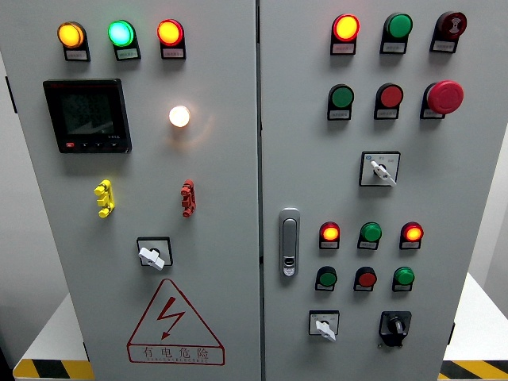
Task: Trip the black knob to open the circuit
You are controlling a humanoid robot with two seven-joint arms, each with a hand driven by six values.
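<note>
The black knob point(394, 325) is a rotary switch on a black plate at the lower right of the right cabinet door point(468, 182). It stands roughly upright. To its left a white selector switch point(325, 327) points down-right. Neither of my hands nor any arm shows in the head view.
The grey cabinet has two doors with a handle lock point(290, 243) near the seam. Lit red lamps point(329, 232), a red mushroom button point(444, 96), green and red buttons, a white selector point(382, 170), a meter display point(87, 115), a lit white lamp point(179, 116) and a hazard triangle point(175, 324) are mounted on it.
</note>
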